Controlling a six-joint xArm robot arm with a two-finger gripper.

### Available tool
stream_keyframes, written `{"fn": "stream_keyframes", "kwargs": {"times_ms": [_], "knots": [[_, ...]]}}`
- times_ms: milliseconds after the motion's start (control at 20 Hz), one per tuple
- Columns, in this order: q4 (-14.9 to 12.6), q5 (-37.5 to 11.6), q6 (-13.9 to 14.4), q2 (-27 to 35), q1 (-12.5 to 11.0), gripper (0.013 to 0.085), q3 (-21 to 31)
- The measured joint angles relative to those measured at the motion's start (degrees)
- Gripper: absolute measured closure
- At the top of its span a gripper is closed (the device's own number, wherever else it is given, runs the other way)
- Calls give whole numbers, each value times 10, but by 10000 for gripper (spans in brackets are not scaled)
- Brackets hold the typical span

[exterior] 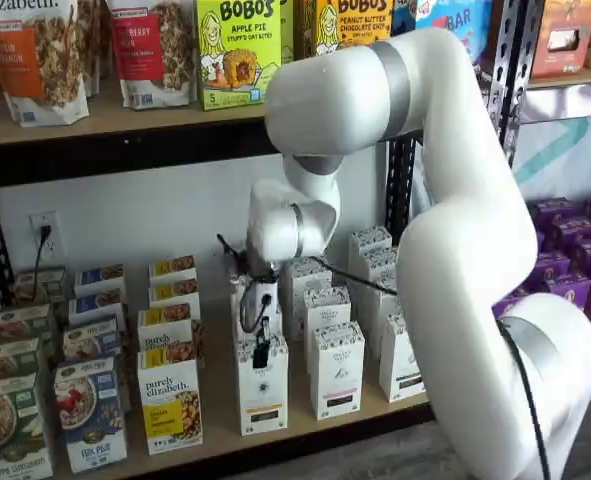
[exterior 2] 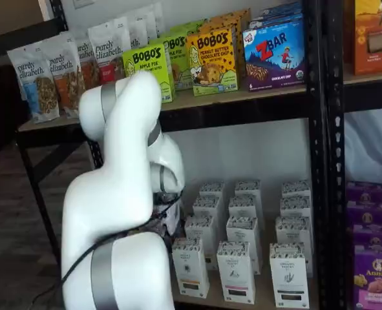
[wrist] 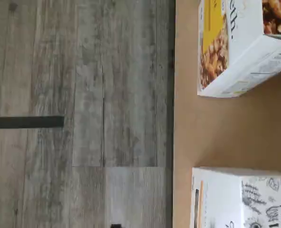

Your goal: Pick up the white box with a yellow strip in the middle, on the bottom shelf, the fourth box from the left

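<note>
The white box (exterior: 262, 393) stands upright in the front row on the bottom shelf (exterior: 218, 420), a small round logo on its front and a thin yellow strip low down. My gripper (exterior: 260, 350) hangs right over its top, black fingers pointing down with a cable looped beside them; no gap between the fingers shows and they hold nothing I can make out. The wrist view shows one end of the white box (wrist: 240, 199) with its yellow-orange strip, standing on the tan board (wrist: 211, 128). In a shelf view the box (exterior 2: 191, 266) shows beside my arm, which hides the fingers.
A wider "purely elizabeth" box (exterior: 169, 400) with a yellow panel stands just left of the white box; it also shows in the wrist view (wrist: 235, 42). Like white cartons (exterior: 337, 370) stand to the right and behind. Grey plank floor (wrist: 83, 114) lies beyond the shelf edge.
</note>
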Motion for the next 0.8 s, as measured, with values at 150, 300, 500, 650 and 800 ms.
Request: {"fn": "stream_keyframes", "kwargs": {"times_ms": [150,300,500,650,800], "knots": [[-23,16,16,10,-6,130,-17],[-25,19,12,21,-11,130,-32],[-21,2,5,33,-14,130,-41],[-33,-4,13,43,-17,130,-50],[-42,-5,17,56,-22,130,-64]]}}
